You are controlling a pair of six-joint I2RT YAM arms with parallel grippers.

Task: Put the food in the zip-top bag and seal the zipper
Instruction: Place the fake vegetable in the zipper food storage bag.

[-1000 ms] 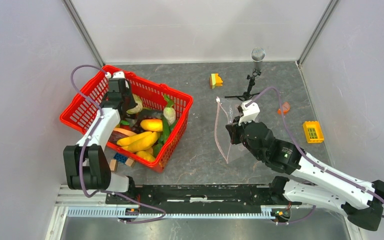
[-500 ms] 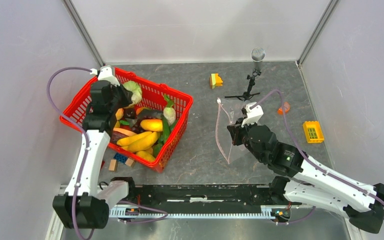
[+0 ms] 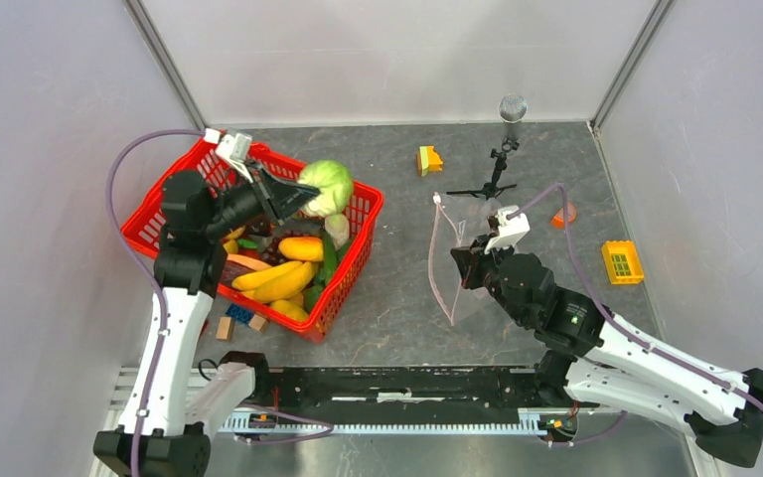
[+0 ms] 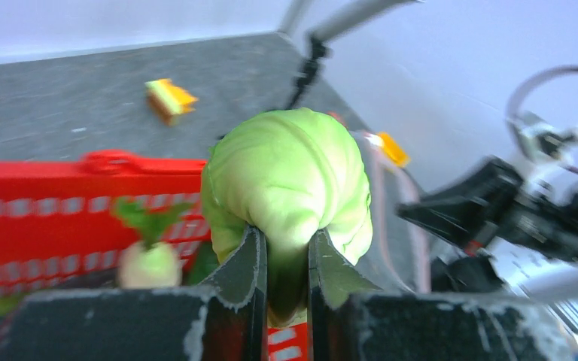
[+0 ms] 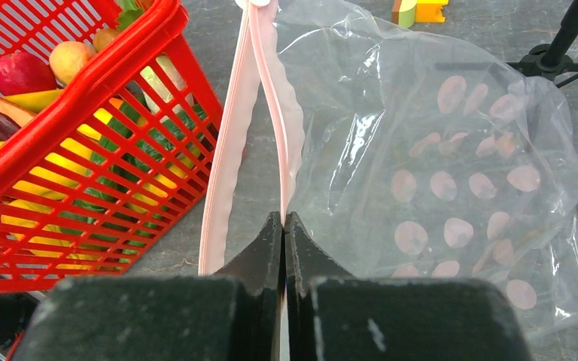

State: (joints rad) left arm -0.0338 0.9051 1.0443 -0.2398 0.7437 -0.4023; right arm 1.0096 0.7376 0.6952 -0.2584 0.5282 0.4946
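Jaws clamped on both: left gripper [image 4: 286,252] high, right gripper [image 5: 284,223] low

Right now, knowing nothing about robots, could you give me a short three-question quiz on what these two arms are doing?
1. True or false: the left fingers grip a green cabbage, held up over the red basket.
2. What do the right fingers pinch? A) the pink zipper of the clear bag; B) the red basket's rim; C) the green cabbage.
3. Short answer: where do the yellow bananas lie?
Key: 1 true; 2 A; 3 in the red basket.
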